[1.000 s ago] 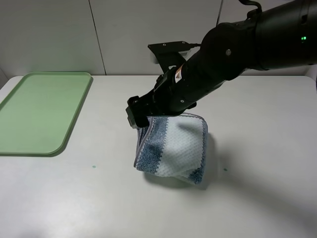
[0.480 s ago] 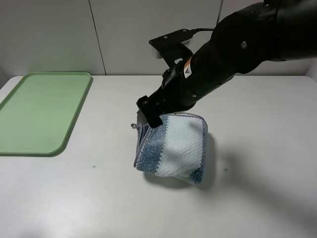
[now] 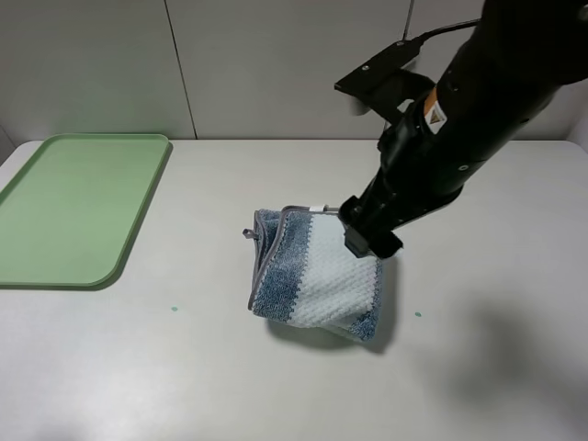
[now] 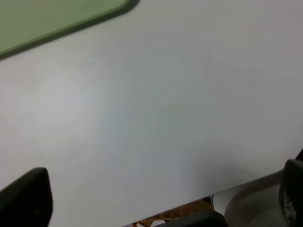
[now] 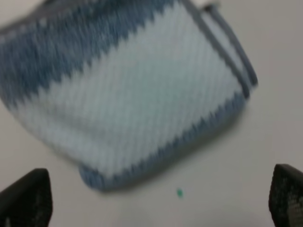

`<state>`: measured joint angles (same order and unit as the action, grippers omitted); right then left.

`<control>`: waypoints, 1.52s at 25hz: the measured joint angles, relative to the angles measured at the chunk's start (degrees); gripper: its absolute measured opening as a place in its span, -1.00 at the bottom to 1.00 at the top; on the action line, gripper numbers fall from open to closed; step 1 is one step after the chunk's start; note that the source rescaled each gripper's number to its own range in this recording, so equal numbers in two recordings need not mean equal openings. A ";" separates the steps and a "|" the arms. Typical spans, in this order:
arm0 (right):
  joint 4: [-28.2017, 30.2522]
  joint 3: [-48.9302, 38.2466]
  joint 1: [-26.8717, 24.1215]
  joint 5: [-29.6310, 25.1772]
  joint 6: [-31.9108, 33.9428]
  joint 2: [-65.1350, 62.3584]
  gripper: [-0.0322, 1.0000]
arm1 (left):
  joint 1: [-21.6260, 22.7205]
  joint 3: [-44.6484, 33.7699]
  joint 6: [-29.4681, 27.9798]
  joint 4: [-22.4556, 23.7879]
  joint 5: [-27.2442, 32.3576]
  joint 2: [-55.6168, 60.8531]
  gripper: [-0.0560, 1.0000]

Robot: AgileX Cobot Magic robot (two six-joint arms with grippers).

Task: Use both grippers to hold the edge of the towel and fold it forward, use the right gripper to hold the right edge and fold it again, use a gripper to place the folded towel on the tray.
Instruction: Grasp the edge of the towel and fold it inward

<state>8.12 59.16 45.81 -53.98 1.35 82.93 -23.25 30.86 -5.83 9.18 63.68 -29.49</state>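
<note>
My right claw point(image 3: 371, 241) hangs spread wide over the towel point(image 3: 308, 276), on its side toward the right edge of the desk point(image 3: 496, 367), pinching nothing. The towel lies mid-desk.

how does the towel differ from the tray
The towel is striped white and blue-grey; the tray is plain light green. The towel is a thick folded bundle; the tray is flat with a low rim. The towel looks smaller than the tray. Both lie on the table, apart.

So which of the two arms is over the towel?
The right gripper, over the right edge of the towel; the left gripper faces only table and the tray.
</note>
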 joint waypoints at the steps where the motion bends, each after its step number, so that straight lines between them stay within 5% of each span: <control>1: 0.54 -0.74 0.00 -1.29 0.00 -1.15 1.00 | 0.00 0.00 0.00 0.00 0.00 0.00 0.90; 13: 3.28 -12.65 -1.23 -6.05 2.75 -19.04 1.00 | 0.00 0.00 0.00 0.00 0.00 0.00 0.90; 38: -1.87 -30.34 -33.42 -4.68 2.96 -60.92 1.00 | 0.00 0.00 0.00 0.00 0.00 0.00 0.90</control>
<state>6.25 28.82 12.40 -58.65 4.31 22.01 -23.25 30.86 -5.83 9.18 63.68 -29.49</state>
